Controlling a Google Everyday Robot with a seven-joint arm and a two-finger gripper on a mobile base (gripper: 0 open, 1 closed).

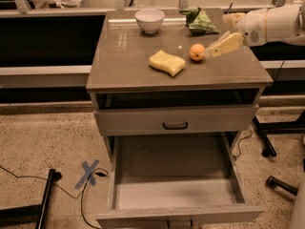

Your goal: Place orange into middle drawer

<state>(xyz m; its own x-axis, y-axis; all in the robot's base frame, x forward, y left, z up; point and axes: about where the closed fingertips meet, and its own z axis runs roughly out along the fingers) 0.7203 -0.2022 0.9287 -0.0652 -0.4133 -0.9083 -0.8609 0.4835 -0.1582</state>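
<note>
Your hand [213, 49] hangs low over the counter [128, 56], reaching in across one side edge. Whether it is spread or pressed together cannot be told. The orange [197, 52] sits on the counter just ahead of the hand's tip. Farther ahead of the hand lies a yellow sponge [167, 63]. A white bowl [149, 20] and a green bag [200, 20] sit off to its side, toward the counter's back. The middle drawer [174, 194] is pulled open, well below the hand.

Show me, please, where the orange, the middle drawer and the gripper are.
orange [197, 52], camera view, centre of the fruit.
middle drawer [174, 194], camera view, bare floor.
gripper [212, 49], camera view, its tip, close beside the orange.
</note>
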